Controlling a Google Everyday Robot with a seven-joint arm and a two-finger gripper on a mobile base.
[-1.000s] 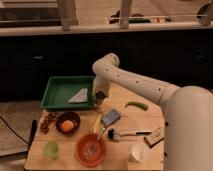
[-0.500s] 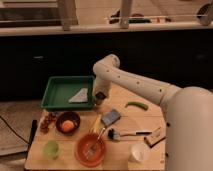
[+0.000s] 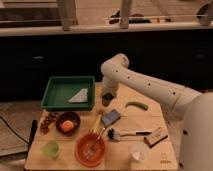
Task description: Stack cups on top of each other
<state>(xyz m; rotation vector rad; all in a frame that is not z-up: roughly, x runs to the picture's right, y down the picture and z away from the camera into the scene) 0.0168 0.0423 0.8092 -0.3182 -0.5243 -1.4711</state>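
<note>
The gripper (image 3: 107,96) is above the table, beside the green tray (image 3: 60,102); its state I cannot tell. The one pale green cup (image 3: 51,149) stands well apart at the table's front left corner. Between them are one dark brown bowl (image 3: 68,123) and one orange bowl (image 3: 90,148)

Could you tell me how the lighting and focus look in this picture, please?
Camera view: dim warm light; the wooden table is lit, the background is dark. The whole frame is soft, so the gripper above the table blurs, and the green cup lacks crisp edges.
</note>
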